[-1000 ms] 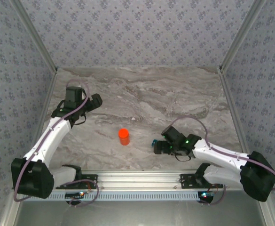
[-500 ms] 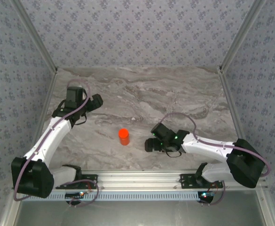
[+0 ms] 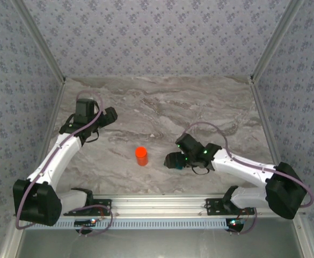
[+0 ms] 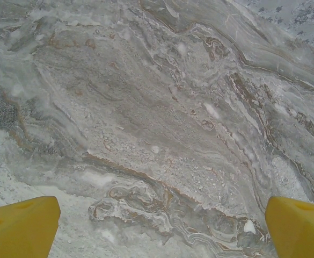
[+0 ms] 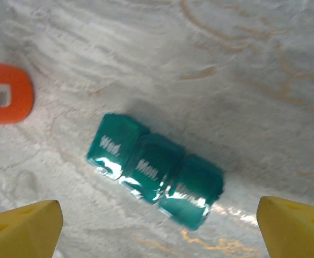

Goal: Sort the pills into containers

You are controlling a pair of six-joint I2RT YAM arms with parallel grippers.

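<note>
Our right gripper (image 5: 157, 232) hangs with its yellow fingers spread wide and nothing between them. Directly under it lies the small teal plastic pill box (image 5: 154, 170), a short row of square compartments. The box lies askew to the fingers on the grey marbled table (image 5: 242, 64), lids shut; we read "Wed." and "Mon.", and the third label is lost in glare. From above, only a sliver of teal shows at the gripper's tip. The orange cylindrical bottle (image 5: 5, 99) stands near, to the box's left in the wrist view, apart from it. We can spot no loose pills.

We judge the main risk to be the skew. If we descend as aligned now, one finger may meet a corner first and spin or shove the glossy box across the table instead of clamping it. A push toward the bottle (image 3: 141, 156) could knock that over. The shut lids also mean a grip across the tops may pin them closed.

Our left gripper (image 4: 157, 228) is also fully open and empty, over bare marble far to the left.

Compared with a second ago, the right arm has swung inward and its wrist has turned. This carried the gripper (image 3: 173, 160) slightly toward the bottle. The bottle and left arm have not moved.
</note>
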